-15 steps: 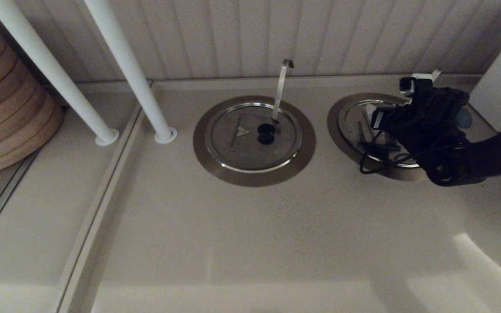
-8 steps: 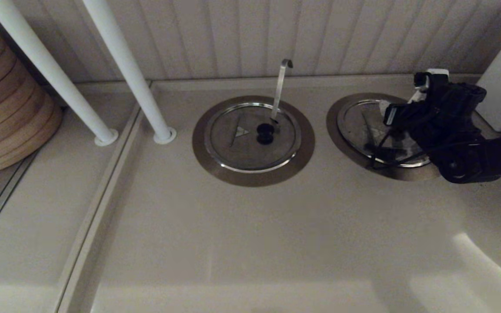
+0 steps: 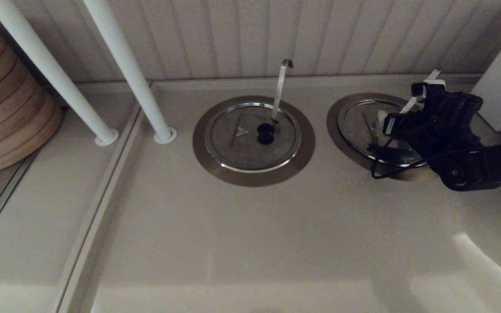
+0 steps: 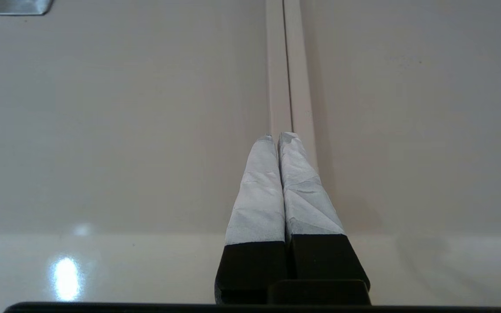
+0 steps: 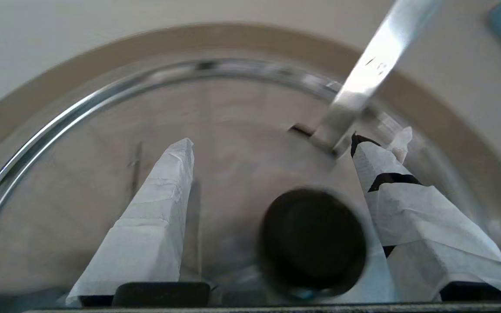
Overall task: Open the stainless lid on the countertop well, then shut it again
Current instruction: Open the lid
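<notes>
The right gripper (image 5: 272, 148) is held spread wide over the stainless lid (image 3: 363, 126), seated far right; stiff, slick steel is best gripped by its black knob (image 5: 313, 243).

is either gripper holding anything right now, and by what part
Nothing is held. The right gripper is open, straddling the black centre knob of the round stainless lid; the left gripper is shut on nothing.
</notes>
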`<state>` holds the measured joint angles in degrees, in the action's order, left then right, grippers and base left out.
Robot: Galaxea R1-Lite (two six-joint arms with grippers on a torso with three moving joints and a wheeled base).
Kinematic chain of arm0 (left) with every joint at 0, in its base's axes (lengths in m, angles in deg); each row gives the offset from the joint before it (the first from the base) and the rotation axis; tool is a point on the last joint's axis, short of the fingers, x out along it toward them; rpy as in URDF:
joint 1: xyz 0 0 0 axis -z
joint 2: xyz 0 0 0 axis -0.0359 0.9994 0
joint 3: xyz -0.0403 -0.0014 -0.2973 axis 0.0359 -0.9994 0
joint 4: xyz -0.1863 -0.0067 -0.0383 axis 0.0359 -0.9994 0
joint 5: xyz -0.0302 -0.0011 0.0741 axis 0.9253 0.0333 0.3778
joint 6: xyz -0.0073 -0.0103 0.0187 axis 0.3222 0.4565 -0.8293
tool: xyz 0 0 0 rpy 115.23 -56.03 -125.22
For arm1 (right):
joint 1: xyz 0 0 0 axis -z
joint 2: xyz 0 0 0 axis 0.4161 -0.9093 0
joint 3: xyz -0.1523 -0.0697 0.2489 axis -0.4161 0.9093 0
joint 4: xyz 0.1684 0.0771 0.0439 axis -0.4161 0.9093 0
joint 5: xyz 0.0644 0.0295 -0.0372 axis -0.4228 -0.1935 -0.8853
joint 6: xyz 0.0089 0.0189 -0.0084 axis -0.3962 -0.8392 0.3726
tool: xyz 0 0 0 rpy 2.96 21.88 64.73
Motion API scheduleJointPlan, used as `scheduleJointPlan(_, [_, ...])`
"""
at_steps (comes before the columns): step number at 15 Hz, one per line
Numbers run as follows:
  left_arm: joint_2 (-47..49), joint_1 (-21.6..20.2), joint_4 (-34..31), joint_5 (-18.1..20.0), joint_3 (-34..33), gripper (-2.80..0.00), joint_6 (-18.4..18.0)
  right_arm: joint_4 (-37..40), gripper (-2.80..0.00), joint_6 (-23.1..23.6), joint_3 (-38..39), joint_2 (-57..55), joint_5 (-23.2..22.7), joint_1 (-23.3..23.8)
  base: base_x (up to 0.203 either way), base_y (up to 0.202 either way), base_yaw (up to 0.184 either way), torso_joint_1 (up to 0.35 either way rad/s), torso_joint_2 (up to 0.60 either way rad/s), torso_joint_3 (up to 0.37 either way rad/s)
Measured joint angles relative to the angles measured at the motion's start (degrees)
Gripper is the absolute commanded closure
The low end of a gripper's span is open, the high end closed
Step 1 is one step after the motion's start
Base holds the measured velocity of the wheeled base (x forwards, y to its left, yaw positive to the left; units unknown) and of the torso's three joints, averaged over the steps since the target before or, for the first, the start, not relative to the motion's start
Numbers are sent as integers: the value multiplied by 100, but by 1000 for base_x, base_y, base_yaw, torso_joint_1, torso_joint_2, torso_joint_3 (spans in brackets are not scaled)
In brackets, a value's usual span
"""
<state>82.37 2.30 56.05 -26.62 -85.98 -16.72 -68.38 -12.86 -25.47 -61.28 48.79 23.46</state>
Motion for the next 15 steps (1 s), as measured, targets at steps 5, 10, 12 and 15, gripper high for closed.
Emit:
scheduleJointPlan(5, [0, 0, 0, 0, 0, 0, 0, -11, -280, -26, 182, -26, 2, 40, 0, 0, 0, 0, 0, 0])
scheduleJointPlan(10, [0, 0, 0, -2, 0, 0, 0, -52, -280, -48, 320, -10, -12, 35, 0, 0, 0, 0, 0, 0])
scheduleJointPlan(12, [0, -2, 0, 0, 0, 0, 2, -41, -280, -191, 346, 26, -15, -26, 0, 0, 0, 0, 0, 0])
scheduleJointPlan(15, [-1, 0, 0, -2, 0, 0, -2, -29, -280, -310, 348, 62, -12, -119, 0, 0, 0, 0, 0, 0])
